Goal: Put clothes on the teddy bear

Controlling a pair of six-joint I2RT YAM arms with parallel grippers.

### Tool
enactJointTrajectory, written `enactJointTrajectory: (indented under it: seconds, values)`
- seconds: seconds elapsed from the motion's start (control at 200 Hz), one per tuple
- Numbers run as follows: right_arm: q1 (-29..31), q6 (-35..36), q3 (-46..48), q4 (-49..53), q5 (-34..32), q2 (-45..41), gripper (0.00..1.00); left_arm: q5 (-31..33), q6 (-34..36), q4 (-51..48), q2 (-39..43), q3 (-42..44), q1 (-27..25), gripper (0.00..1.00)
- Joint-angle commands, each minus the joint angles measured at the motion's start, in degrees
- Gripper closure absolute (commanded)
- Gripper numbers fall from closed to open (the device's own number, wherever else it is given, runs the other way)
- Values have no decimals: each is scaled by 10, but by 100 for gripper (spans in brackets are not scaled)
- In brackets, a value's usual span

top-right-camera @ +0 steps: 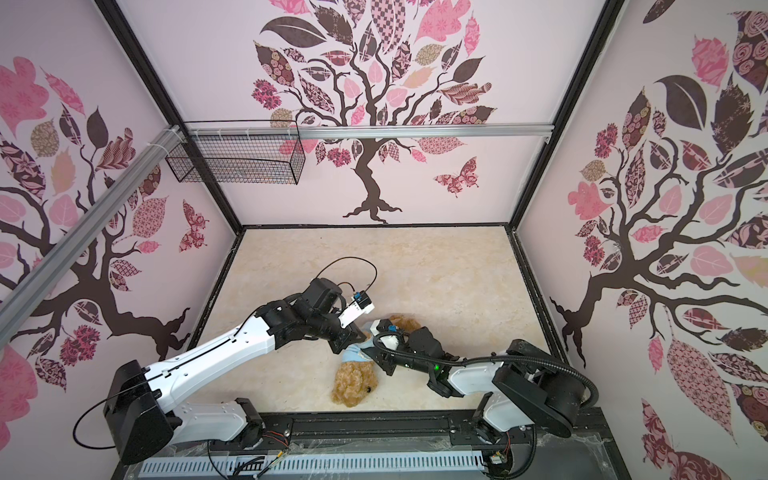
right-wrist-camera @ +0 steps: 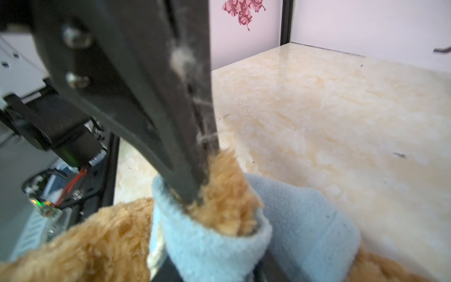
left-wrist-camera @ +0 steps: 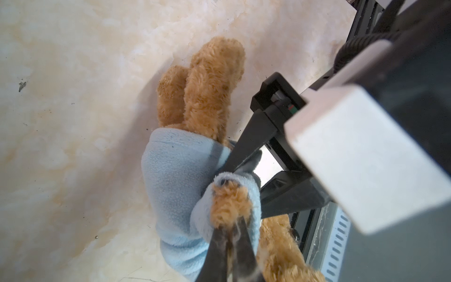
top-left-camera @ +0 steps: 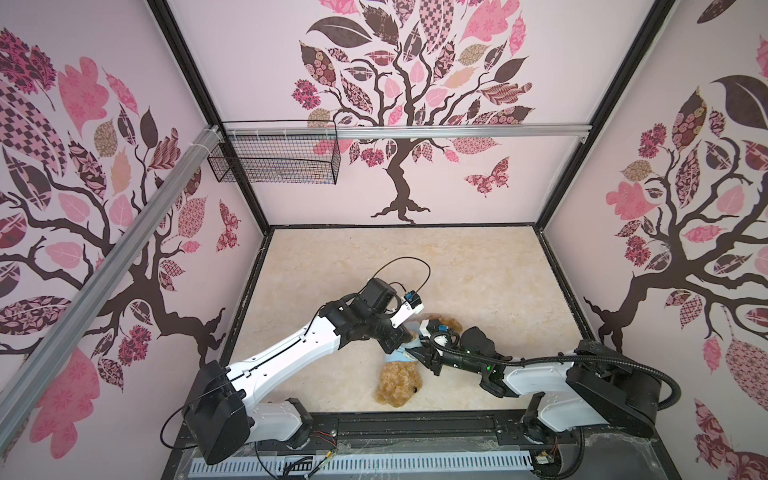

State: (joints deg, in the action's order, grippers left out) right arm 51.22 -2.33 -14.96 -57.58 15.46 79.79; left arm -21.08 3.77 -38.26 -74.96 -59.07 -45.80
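Gripping the teddy bear (left-wrist-camera: 210,92) by its paw, the left pincer (left-wrist-camera: 231,228) is closed; the right pincer (left-wrist-camera: 251,185) stands parted.

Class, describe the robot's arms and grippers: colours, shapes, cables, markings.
The left arm and right arm have white shells and black joints. A thin black cable loops over the left wrist; a thick ribbed hose and a green light mark the right. The left gripper and right gripper have black tapering fingers, flecked with fluff.
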Motion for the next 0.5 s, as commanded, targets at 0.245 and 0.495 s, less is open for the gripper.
enactJointTrajectory:
  seconds: [0.245, 0.495]
  values:
    - [6, 79, -15, 69, -62, -85, 37, -9, -212, -9, -15, -42, -5, 100]
    - [8, 25, -24, -22, -43, -51, 33, -1, -349, 80, -19, -20, -46, 100]
